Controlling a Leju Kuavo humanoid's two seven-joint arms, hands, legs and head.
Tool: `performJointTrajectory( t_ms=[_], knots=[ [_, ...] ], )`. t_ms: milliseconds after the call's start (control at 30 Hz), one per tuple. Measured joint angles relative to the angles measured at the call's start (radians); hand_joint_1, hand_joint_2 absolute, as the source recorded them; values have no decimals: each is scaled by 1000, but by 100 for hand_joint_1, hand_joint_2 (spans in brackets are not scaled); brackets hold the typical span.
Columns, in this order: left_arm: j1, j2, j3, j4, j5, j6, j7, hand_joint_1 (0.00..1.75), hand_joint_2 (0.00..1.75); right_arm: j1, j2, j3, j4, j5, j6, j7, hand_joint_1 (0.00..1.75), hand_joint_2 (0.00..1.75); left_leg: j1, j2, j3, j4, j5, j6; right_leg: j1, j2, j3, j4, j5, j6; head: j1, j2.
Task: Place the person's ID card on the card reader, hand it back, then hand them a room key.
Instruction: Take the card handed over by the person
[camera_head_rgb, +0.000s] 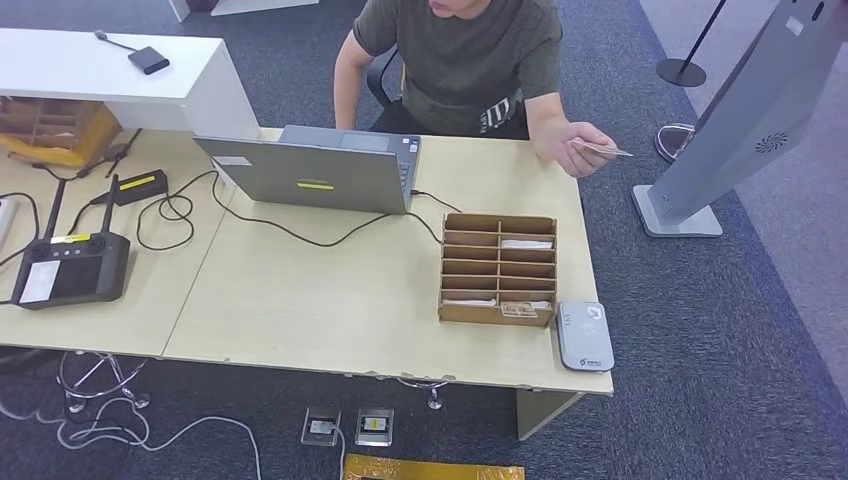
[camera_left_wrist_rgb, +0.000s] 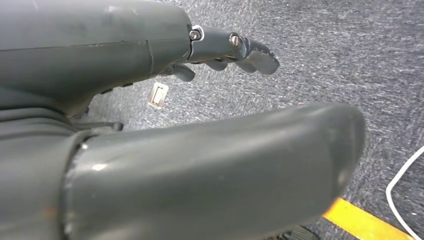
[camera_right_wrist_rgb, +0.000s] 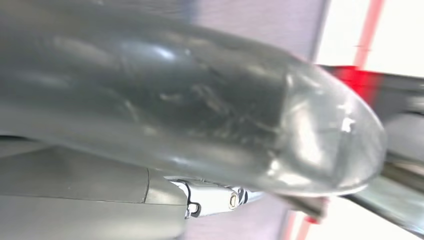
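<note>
While a person's hand (camera_head_rgb: 562, 146) holds the ID card (camera_head_rgb: 603, 149), the left robot hand (camera_left_wrist_rgb: 150, 125) hangs apart.

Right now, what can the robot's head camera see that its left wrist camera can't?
The head view alone has the table, the laptop, the wooden card box, the grey card reader beside it, and the person holding out a card. The left wrist view alone has the robot's left hand, holding nothing, with its fingers stretched out over the carpet. Both share the grey carpet, a floor socket and a yellow strip.
</note>
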Motion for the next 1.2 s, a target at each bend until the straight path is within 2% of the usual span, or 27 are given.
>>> performJointTrajectory(
  t_ms=[100, 233, 367, 533, 633, 733, 800, 867, 967, 1033, 1067, 1200],
  knots=[
    [-2, 0, -1, 0, -4, -8, 4, 0, 0, 15, -30, 67, -252, 80, -3, 53, 0, 0, 0, 0, 1, 0, 1, 1, 0, 0, 0, 0, 1, 1, -1, 0],
    [-2, 0, -5, 0, -11, -14, 4, 0, 0, 32, -79, 131, -504, 161, -3, 133, 0, 0, 0, -7, 0, 0, 4, 3, 0, -7, 1, 0, 1, 1, 0, 0],
    [-2, 0, -7, 0, -13, -15, 4, 0, 0, 44, -110, 180, -675, 183, -3, 170, 0, 0, 0, -7, 0, 0, 4, 3, 0, -7, 0, 0, 1, 1, -1, 0],
    [-2, -2, -9, 0, -16, -17, 4, 0, 0, 65, -132, 227, -813, 204, -2, 211, 0, 0, 0, -7, 0, 0, 4, 3, 0, -7, 0, 0, 1, 1, 0, 0],
    [-2, -2, -13, 0, -21, -21, 2, 0, 0, 106, -182, 274, -880, 289, 4, 348, 0, 0, 0, -7, -2, 0, 4, 3, 0, -7, 0, 0, 1, 1, -1, 0],
    [-3, -2, -21, 0, -27, -30, 0, 0, 0, 150, -282, 341, -947, 459, 42, 508, 0, 0, 0, -7, -3, 0, 4, 3, 0, -7, 0, 0, 1, 1, -1, 0],
    [-4, -2, -27, 0, -33, -35, 0, 0, 0, 165, -355, 386, -986, 534, 104, 574, 0, 0, 0, -7, -3, 0, 4, 3, 0, -7, 0, 0, 1, 1, 0, 0],
    [-4, -2, -31, 0, -37, -40, 0, 0, 0, 169, -426, 432, -1018, 552, 193, 601, 0, 0, 0, -7, -3, 0, 4, 3, 0, -7, 0, 0, 1, 1, -1, 0],
    [-4, -2, -36, 0, -37, -48, -1, 0, 0, 137, -516, 509, -1050, 453, 411, 605, 0, 0, 0, -7, -3, 0, 4, 3, 0, -7, 0, 0, 1, 2, 0, 0],
    [-6, -2, -39, 0, -37, -54, -2, 0, 0, 92, -557, 577, -1059, 354, 572, 605, 0, 0, 0, -7, -3, 0, 4, 3, 0, -7, 0, 0, 1, 2, -1, 0],
    [-7, -2, -40, 0, -38, -57, -2, 0, 0, 70, -574, 614, -1063, 331, 623, 606, 0, 0, 0, -8, -3, 0, 5, 3, 0, -8, -1, 0, 2, 2, 0, 0],
    [-7, -2, -51, 0, -45, -65, -6, 0, 0, 5, -631, 729, -1077, 350, 697, 606, 0, 0, 0, -12, -4, 1, 7, 3, 1, -12, -1, 0, 2, 2, -1, 0]
  ],
)
